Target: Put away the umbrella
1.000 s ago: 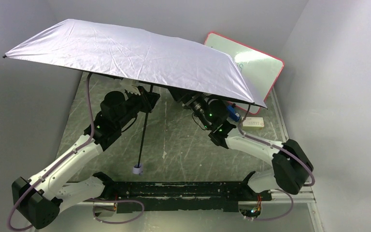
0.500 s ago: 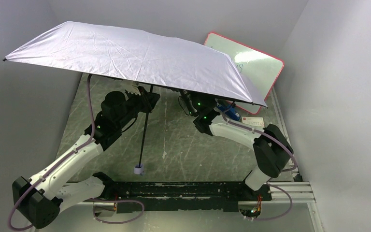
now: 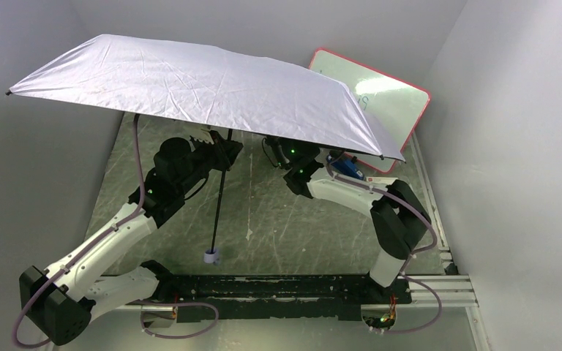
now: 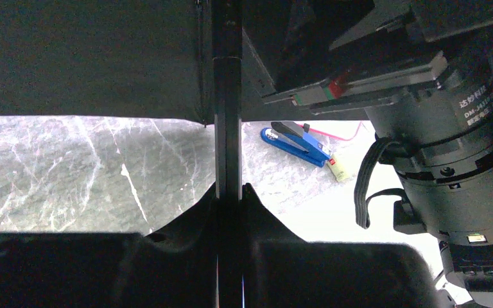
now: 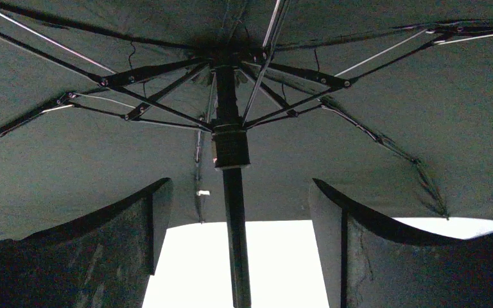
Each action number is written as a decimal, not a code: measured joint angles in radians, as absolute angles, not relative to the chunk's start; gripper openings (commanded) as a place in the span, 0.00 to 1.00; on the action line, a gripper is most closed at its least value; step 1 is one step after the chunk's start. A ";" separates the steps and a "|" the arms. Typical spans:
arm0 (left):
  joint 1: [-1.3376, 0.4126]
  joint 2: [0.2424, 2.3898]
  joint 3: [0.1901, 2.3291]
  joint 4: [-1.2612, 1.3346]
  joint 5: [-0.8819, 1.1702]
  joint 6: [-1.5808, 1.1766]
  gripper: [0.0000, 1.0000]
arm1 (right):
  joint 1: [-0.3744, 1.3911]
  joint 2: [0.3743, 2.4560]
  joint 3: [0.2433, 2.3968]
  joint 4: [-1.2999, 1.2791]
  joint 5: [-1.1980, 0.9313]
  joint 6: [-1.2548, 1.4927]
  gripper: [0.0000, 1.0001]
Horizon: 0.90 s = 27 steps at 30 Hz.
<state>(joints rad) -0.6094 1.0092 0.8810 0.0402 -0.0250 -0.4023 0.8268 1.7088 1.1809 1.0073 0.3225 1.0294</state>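
We are looking at the umbrella [image 3: 205,80], and it is standing wide open over the tabletop [image 3: 278,219]. Its top cloth is looking pale purple and smooth with small wrinkles, like a big flat tent. Underneath, the lining is showing black, and thin shiny metal ribs [image 5: 160,109] are spreading out from the middle like spokes. The thin black shaft [image 3: 219,201] is running down from the cloth, tilted a bit, to a small pale handle [image 3: 209,256] low by the near edge. We cannot tell if the handle is touching the tabletop, which is looking like gray stone with white streaks.

The left gripper [image 4: 229,196] is squeezing the shaft high up, just under the cloth, with a black finger pressing on each side. The right gripper [image 5: 240,192] is sitting under the cloth too, pointing up at the ribs. Its fingers are spread wide and holding nothing. We are seeing the shaft in the gap between them, not touching them.
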 measured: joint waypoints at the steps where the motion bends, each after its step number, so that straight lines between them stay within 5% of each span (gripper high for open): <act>1: -0.609 1.010 0.881 0.040 -0.025 -0.401 0.05 | 0.827 1.714 1.188 1.009 0.323 1.027 0.80; 27: -0.609 1.008 0.881 0.034 -0.022 -0.381 0.05 | 0.827 1.787 1.304 1.011 0.318 1.021 0.60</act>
<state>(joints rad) -0.6094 1.0077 0.8806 0.0341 -0.0223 -0.3813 0.8268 1.7866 1.3041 1.0107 0.3180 1.0206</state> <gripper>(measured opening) 0.161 0.630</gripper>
